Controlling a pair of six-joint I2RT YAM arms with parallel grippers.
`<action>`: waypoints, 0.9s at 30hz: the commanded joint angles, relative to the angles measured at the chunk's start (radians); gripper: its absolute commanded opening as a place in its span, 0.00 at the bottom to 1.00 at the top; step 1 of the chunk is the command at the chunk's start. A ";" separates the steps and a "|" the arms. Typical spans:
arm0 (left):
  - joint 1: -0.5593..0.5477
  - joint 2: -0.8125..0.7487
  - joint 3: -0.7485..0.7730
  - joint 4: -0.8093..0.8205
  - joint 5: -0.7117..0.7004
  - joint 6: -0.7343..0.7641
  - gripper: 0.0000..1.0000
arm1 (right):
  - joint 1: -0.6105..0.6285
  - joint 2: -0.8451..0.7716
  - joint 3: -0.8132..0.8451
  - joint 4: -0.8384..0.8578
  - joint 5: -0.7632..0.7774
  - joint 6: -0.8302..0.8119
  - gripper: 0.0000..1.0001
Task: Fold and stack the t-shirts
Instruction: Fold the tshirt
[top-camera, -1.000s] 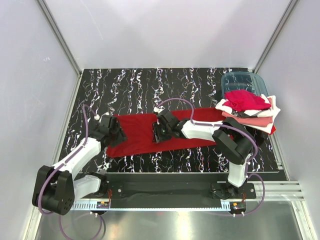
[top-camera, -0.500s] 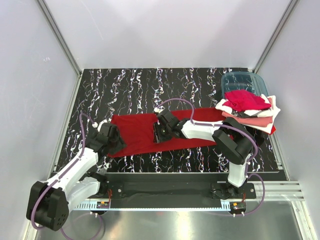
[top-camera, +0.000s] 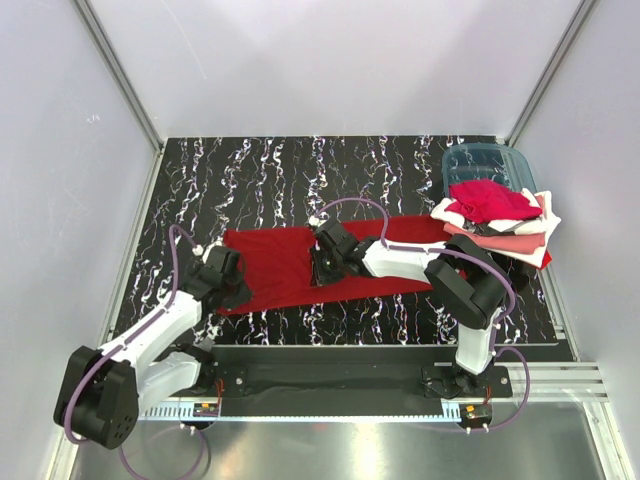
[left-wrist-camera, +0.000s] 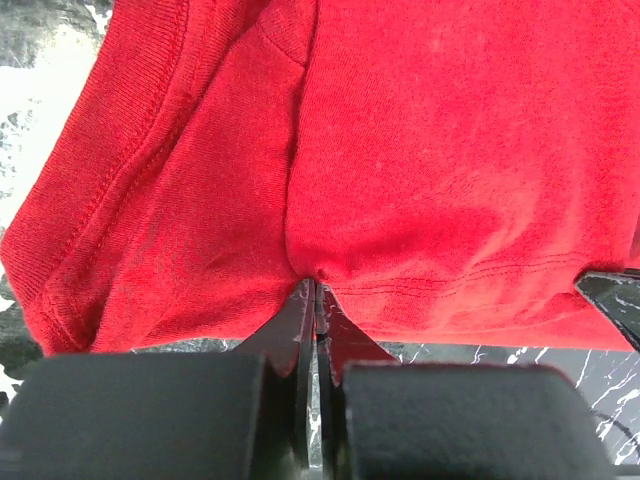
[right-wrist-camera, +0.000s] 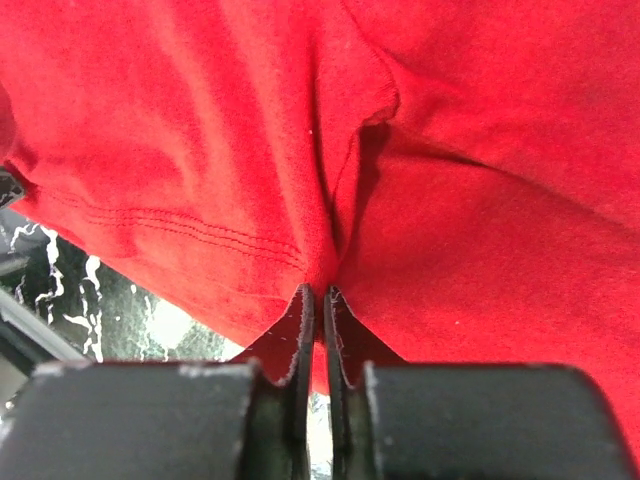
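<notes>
A large deep red t-shirt (top-camera: 280, 262) lies as a long strip across the black marbled table. My left gripper (top-camera: 232, 283) is shut on the shirt's near hem at its left end; in the left wrist view the fingertips (left-wrist-camera: 316, 285) pinch a small fold of red cloth (left-wrist-camera: 450, 150). My right gripper (top-camera: 322, 270) is shut on the near hem at the strip's middle, and the cloth (right-wrist-camera: 480, 200) bunches into its closed tips (right-wrist-camera: 317, 290). More t-shirts, red, pink and white, sit in a pile (top-camera: 497, 222) at the right.
A teal translucent bin (top-camera: 487, 163) stands at the back right, just behind the pile. Metal frame posts and white walls close in the table on three sides. The shirt's right end runs under the right arm toward the pile.
Both grippers have closed on the red shirt's near hem. The left gripper moved toward the near left corner of the shirt before closing; the right arm barely moved.
</notes>
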 joint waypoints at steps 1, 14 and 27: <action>-0.006 -0.040 0.016 0.016 -0.022 0.005 0.00 | 0.005 -0.030 0.016 0.022 -0.049 0.002 0.06; -0.004 -0.226 0.092 -0.191 -0.083 -0.017 0.00 | 0.004 -0.088 -0.073 0.129 -0.273 0.086 0.07; -0.004 -0.341 0.060 -0.245 -0.149 -0.089 0.65 | 0.005 -0.273 -0.142 0.056 0.004 0.070 0.44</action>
